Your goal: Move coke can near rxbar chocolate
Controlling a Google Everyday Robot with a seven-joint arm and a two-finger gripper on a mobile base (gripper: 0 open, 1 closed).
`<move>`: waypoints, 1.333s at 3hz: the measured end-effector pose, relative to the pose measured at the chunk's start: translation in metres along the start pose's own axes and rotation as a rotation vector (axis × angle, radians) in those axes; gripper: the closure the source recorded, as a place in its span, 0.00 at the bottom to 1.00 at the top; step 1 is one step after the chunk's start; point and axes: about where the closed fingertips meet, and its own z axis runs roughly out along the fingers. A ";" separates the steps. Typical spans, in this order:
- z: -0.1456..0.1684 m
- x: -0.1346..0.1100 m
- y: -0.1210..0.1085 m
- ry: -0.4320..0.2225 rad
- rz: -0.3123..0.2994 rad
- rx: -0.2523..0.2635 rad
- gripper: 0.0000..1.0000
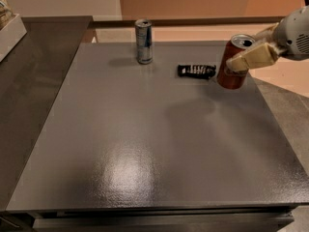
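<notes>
The coke can (231, 76), red with a silver top, is held upright in my gripper (241, 58), which comes in from the right and is shut on it. The can hangs a little above the grey table (145, 144), just right of the rxbar chocolate (196, 71), a flat black bar with white lettering lying on the table. The can's lower left edge is close to the bar's right end. The cream fingers (251, 58) wrap the can's upper body.
A slim silver-and-blue can (143, 41) stands at the back of the table, left of the bar. A white box (9, 33) sits on the dark counter at the far left. The table's right edge is just right of the coke can.
</notes>
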 end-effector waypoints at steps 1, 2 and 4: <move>0.006 -0.005 -0.024 0.006 0.012 0.032 1.00; 0.018 -0.002 -0.031 0.016 0.026 0.029 1.00; 0.047 0.011 -0.027 0.042 0.051 -0.003 1.00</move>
